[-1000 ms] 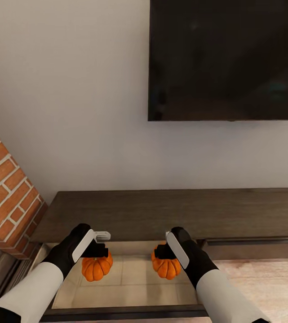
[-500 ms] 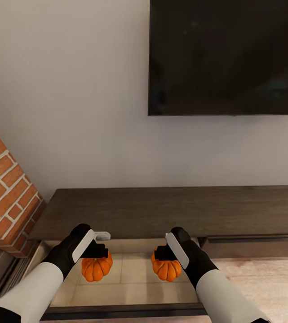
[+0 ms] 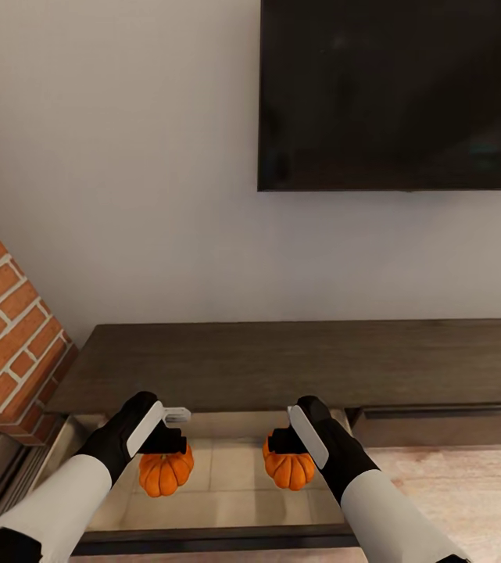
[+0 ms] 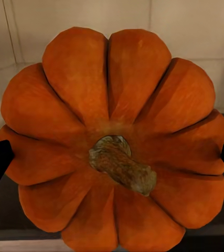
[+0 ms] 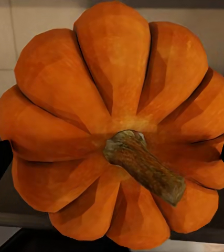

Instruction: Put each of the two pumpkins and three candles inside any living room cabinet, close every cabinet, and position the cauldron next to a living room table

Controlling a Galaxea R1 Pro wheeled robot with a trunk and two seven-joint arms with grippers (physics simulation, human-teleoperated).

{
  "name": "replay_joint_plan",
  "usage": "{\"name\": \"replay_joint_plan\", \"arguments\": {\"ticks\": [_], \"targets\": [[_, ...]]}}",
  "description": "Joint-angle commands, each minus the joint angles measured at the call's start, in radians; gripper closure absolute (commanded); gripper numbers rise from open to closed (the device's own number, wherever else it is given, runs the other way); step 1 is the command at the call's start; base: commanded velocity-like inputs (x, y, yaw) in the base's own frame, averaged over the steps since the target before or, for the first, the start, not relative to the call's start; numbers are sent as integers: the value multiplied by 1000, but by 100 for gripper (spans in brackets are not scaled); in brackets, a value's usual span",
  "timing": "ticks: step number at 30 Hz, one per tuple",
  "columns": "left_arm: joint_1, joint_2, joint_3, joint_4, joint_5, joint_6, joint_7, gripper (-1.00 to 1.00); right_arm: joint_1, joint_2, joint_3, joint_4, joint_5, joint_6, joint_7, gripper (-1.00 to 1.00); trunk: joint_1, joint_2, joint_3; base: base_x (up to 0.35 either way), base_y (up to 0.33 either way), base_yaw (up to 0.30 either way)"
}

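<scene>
i hold one pumpkin (image 3: 165,472) in my left gripper (image 3: 166,439) and the other pumpkin (image 3: 289,467) in my right gripper (image 3: 285,439), fingers clamped on each one's sides from above, both hanging over the pale inside of the open drawer (image 3: 234,500) so they can go straight down into it. each sits stem-up toward my wrist, squat and round with no real long axis. beyond them runs the dark cabinet (image 3: 297,363) top, then the wall and the tv (image 3: 395,94).

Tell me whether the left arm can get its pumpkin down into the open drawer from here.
Probably yes. The left pincer holds its pumpkin over the open drawer of the cabinet, whose pale floor beneath looks bare. The right pincer and its pumpkin hang well apart.
</scene>
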Motion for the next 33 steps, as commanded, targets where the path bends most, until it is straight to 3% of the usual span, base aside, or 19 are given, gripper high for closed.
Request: {"name": "replay_joint_plan", "arguments": {"ticks": [1,33], "targets": [[-1,1,-6,-1,10,2,9,100,-1,0,2,-1,-11,1,-10,100,4,-8,-4,0,0,0],[-1,-7,-7,1,8,2,12,100,-1,2,4,-1,-11,-6,-8,100,126,-232,-104,0,0,0]]}}
